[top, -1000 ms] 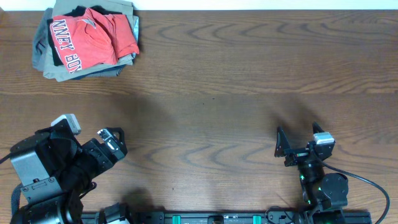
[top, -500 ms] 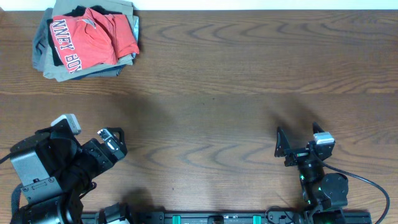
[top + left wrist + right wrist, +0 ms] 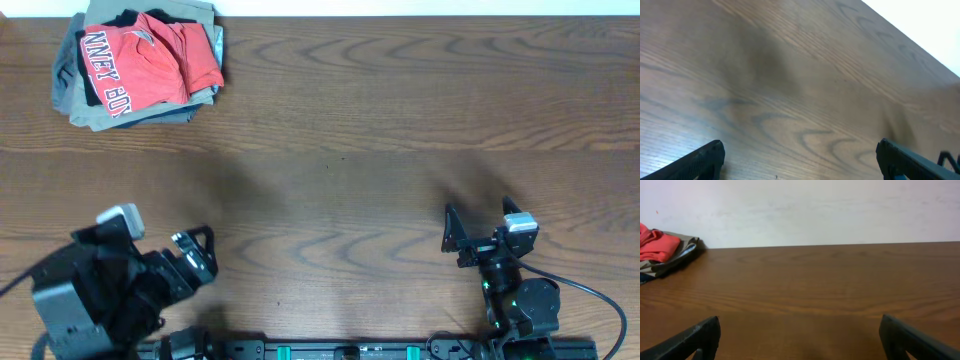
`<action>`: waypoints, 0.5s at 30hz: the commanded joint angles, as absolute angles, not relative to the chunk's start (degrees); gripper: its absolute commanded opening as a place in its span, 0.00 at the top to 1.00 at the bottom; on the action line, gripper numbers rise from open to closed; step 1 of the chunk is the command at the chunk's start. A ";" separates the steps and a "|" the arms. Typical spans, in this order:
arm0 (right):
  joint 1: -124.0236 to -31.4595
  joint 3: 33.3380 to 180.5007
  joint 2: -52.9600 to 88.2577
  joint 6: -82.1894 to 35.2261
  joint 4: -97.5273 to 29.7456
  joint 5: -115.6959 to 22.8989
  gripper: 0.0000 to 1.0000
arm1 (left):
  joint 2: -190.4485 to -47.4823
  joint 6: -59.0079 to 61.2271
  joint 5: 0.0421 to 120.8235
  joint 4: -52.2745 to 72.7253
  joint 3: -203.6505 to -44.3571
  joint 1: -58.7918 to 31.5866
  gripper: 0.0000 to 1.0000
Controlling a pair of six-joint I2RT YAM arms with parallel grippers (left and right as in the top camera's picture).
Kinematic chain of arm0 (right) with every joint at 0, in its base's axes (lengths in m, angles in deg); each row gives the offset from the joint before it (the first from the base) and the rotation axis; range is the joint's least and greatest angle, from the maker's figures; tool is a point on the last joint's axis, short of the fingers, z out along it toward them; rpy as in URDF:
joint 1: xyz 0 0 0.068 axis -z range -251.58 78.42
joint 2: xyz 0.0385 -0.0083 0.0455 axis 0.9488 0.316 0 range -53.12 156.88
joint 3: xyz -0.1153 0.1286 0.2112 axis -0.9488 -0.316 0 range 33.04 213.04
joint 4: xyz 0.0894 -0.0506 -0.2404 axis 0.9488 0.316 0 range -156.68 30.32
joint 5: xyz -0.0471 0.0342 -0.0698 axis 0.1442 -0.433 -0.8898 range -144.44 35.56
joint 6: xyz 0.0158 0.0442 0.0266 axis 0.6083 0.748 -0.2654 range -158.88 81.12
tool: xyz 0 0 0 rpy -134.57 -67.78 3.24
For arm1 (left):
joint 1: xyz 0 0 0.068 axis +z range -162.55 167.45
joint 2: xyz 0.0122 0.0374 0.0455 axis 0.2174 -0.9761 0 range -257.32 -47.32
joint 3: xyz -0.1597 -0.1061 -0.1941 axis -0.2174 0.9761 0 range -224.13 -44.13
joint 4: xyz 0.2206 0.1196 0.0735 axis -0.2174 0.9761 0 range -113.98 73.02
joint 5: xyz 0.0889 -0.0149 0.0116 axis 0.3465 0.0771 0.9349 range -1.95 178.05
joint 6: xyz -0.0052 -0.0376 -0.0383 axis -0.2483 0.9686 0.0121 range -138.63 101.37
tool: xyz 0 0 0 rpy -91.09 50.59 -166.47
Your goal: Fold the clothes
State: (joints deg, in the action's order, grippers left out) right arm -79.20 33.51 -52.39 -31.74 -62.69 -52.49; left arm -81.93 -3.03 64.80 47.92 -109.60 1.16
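Where overhead shows lettering [image 3: 102,70] on the T-shirt [image 3: 165,60], right wrist sees only its edge; left claw [image 3: 800,147] and right claw [image 3: 799,322] gape

Wooden table [image 3: 380,120], folded grey garments [image 3: 64,90], black shirt [image 3: 122,17]

Coral-red T-shirt [image 3: 150,62], white lettering, crumpled atop garment pile, table's far-left corner.

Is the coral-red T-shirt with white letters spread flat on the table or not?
Not spread. The coral-red cotton T-shirt lies bunched and creased on the pile of grey and khaki garments, its lettering only partly showing.
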 commanded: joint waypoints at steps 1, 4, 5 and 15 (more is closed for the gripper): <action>-78.36 33.34 -52.85 -32.29 -62.58 -52.03 0.01 | -79.07 -3.97 66.99 46.58 -105.34 -1.11 0.02; -78.36 33.34 -52.85 -32.29 -62.58 -52.03 0.01 | -75.33 -3.99 68.26 41.71 -98.80 -3.71 0.02; -78.36 33.34 -52.85 -32.29 -62.58 -52.05 0.01 | -73.82 -4.02 68.28 38.63 -95.98 -4.61 0.02; -78.36 33.36 -52.85 -32.29 -62.58 -52.03 0.01 | -56.40 -3.95 68.24 5.32 -67.59 -11.38 0.02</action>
